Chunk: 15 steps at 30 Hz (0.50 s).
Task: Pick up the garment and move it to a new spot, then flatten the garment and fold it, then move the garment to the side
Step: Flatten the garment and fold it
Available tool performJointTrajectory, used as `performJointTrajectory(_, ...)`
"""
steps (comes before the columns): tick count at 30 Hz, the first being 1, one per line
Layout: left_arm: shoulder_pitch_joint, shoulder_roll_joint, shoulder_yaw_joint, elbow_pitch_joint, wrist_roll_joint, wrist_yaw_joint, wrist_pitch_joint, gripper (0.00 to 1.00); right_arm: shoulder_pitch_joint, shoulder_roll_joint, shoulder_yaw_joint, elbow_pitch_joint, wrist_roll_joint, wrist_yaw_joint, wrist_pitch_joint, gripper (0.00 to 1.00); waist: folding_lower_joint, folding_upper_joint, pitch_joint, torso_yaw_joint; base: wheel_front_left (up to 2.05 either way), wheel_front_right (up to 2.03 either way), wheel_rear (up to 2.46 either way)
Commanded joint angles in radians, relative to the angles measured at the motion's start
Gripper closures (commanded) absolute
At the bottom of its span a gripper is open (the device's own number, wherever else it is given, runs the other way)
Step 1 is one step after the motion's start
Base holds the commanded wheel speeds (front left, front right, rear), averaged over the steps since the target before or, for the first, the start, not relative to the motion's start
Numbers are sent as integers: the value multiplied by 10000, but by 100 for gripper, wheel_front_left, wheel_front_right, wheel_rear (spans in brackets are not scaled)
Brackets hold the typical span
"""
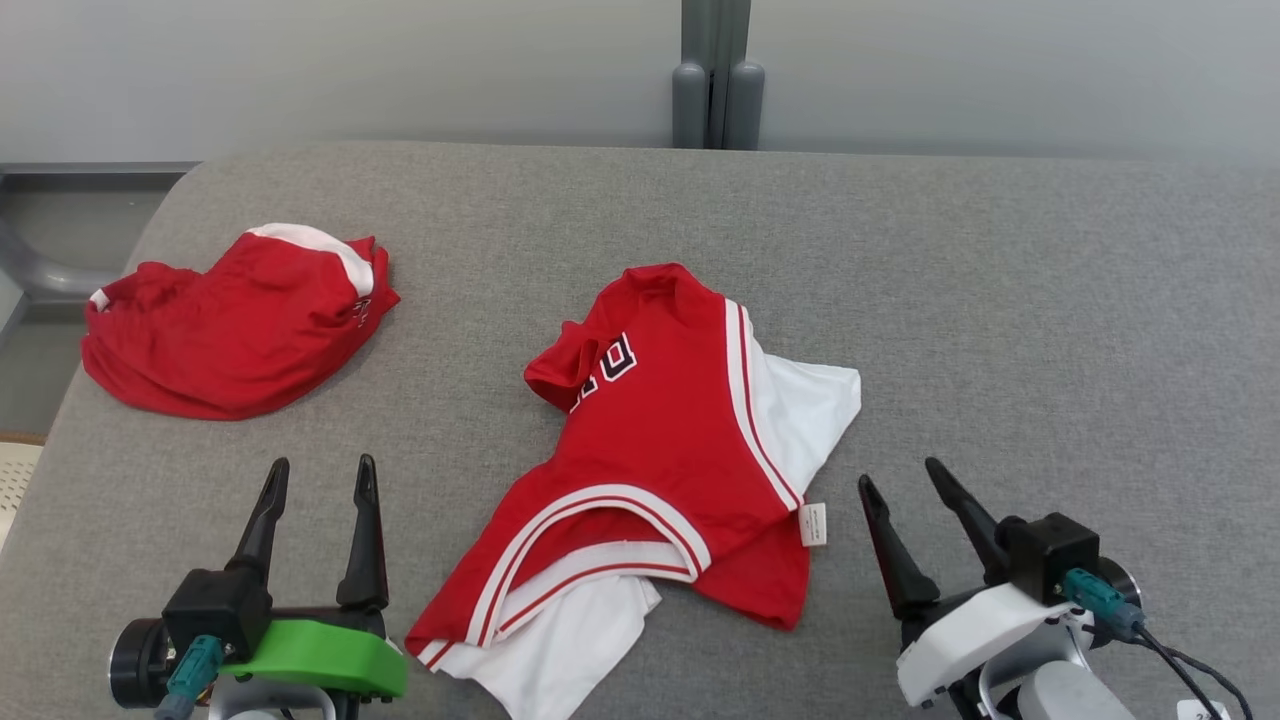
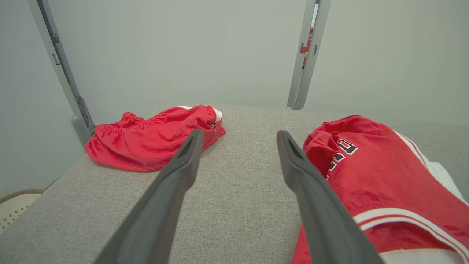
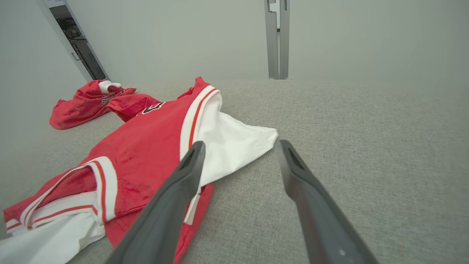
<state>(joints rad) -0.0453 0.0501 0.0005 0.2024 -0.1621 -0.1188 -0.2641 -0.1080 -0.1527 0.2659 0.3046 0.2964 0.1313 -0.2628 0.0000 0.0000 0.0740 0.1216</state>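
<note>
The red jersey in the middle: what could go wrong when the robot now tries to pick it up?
1. The jersey lies crumpled over white fabric; a pinch may catch one layer only, and the rest could drag.
2. The red shorts lie beyond the open left gripper; a move to that side could land the jersey on them.

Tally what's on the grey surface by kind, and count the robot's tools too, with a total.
Garments: 2, the red and white jersey and the crumpled red garment at the far left.
Tools: 2, the left tool and the right tool, both open.
Total: 4
</note>
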Motion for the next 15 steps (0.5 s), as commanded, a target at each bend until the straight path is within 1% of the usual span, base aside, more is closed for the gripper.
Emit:
performJointTrajectory(1, -105, 7, -16, 21, 120, -25, -5, 0, -3, 24, 147, 201, 62, -10, -30, 0, 0, 0, 9, 74, 0, 0, 0)
performJointTrajectory(6, -147, 6, -116, 44, 97, -39, -5, 0, 28, 157, 718, 1198, 248, -10, -30, 0, 0, 0, 49, 293, 0, 0, 0)
performJointTrajectory(15, -210, 6, -152, 93, 115, -48, -5, 0, -658, 448, 1718, 3111, 707, -10, -30, 0, 0, 0, 103, 576, 0, 0, 0)
